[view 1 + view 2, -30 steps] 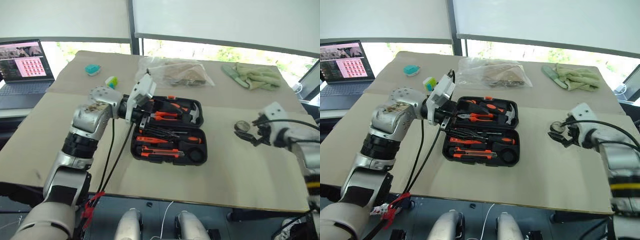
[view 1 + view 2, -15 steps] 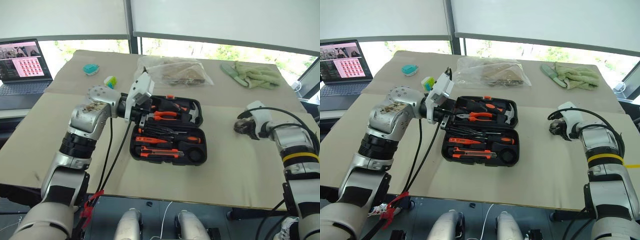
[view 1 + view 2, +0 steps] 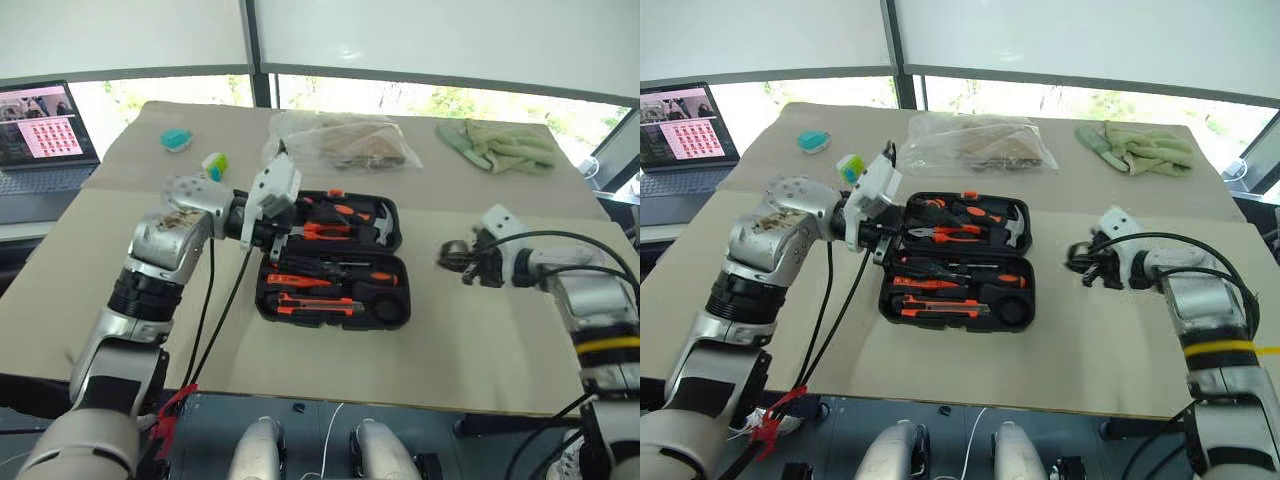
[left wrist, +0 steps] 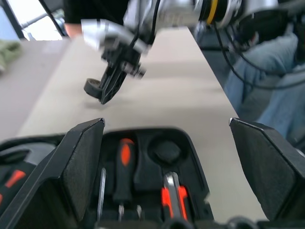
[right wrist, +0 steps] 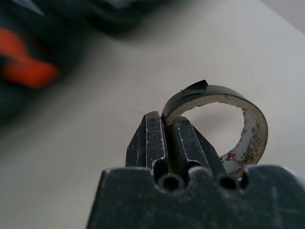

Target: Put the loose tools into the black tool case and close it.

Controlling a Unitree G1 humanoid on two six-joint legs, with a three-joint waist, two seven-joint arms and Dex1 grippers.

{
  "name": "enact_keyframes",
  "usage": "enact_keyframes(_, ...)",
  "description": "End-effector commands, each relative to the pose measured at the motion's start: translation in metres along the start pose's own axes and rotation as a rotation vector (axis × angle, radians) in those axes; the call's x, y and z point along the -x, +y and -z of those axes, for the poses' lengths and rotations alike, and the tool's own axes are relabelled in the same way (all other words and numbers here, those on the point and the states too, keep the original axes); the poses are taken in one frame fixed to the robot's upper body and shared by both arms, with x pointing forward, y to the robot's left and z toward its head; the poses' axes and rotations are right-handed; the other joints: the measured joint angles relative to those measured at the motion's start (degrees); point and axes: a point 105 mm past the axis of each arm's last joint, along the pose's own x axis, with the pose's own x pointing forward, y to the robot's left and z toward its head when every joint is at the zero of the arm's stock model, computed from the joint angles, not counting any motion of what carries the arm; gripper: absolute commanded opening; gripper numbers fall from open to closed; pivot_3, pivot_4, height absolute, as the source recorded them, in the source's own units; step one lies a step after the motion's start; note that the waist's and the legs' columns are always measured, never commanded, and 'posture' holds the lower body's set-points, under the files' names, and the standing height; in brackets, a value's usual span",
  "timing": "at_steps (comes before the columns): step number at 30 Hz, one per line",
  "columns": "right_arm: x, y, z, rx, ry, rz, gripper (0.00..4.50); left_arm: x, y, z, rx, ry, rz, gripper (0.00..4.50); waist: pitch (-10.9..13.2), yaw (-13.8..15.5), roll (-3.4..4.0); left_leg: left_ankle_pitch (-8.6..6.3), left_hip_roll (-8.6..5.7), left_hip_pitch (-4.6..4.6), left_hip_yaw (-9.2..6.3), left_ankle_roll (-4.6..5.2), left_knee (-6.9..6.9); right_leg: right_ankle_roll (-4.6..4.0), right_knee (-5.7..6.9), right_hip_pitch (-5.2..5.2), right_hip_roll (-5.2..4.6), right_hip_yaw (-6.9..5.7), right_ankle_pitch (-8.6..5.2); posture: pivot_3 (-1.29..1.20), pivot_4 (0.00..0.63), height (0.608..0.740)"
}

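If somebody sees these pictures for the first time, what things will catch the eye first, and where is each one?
The open black tool case lies in the middle of the table, its slots full of orange-and-black tools. To its right, the right gripper pinches the wall of a small dark tape roll between its fingers. The left gripper, fingers spread wide, hangs at the case's left edge.

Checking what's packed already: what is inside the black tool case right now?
The open black tool case holds orange-handled pliers, a hammer, screwdrivers and a utility knife. Its round slot looks empty. The left gripper covers its left edge.
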Motion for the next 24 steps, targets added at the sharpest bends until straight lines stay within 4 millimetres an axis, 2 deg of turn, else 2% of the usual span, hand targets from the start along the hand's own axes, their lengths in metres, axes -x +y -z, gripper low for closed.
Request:
enact_keyframes(1,0.007,0.06,-0.029,0.085,-0.007,-0.234,0.04,-0.004,-0.008,0.003,-0.072,0.041,0.045,4.5,0.0,0.2,0.01,0.0,0.02,-0.02,0.0,0.0,0.01,0.0,0.03,-0.03,0.02,-0.01,0.0,0.0,0.15,0.74)
enact_keyframes(3,0.007,0.087,-0.029,0.142,0.032,-0.336,0.04,-0.006,-0.009,0.008,-0.087,0.063,0.057,4.5,0.0,0.3,0.0,0.0,0.04,-0.04,0.01,0.0,0.04,-0.02,0.0,-0.04,0.03,-0.02,0.01,0.0,0.15,0.74)
enact_keyframes(5,0.003,0.097,-0.027,0.167,0.062,-0.354,0.04,-0.008,-0.009,0.009,-0.087,0.059,0.061,4.5,0.0,0.5,-0.02,0.0,0.03,-0.05,0.01,0.0,0.08,-0.01,-0.02,-0.02,0.01,-0.02,0.0,0.0,0.15,0.74)
enact_keyframes(16,-0.011,0.095,-0.012,0.19,0.133,-0.306,0.04,-0.008,-0.007,0.006,-0.092,0.047,0.059,4.5,0.0,0.4,-0.02,0.0,0.02,-0.22,0.04,0.0,0.19,0.01,-0.01,-0.17,-0.01,-0.01,0.02,0.0,0.15,0.74)
enact_keyframes(18,-0.013,0.095,-0.012,0.179,0.127,-0.301,0.8,-0.008,-0.007,0.005,-0.093,0.047,0.055,4.5,0.0,0.4,-0.03,0.0,0.02,-0.22,0.04,0.0,0.19,0.01,-0.01,-0.17,0.0,0.0,0.02,0.0,0.15,0.74)
enact_keyframes(20,-0.013,0.096,-0.012,0.179,0.124,-0.306,1.29,-0.007,-0.007,0.005,-0.095,0.048,0.053,4.5,0.0,0.4,-0.03,0.0,0.02,-0.22,0.03,0.0,0.19,0.01,-0.01,-0.17,0.0,0.0,0.02,0.0,0.15,0.74)
enact_keyframes(24,-0.011,0.1,-0.013,0.176,0.122,-0.32,2.71,-0.006,-0.007,0.007,-0.089,0.053,0.048,4.5,0.0,0.4,-0.03,0.0,0.02,-0.22,0.04,0.0,0.19,0.01,-0.01,-0.17,0.0,0.0,0.02,0.0,0.15,0.74)
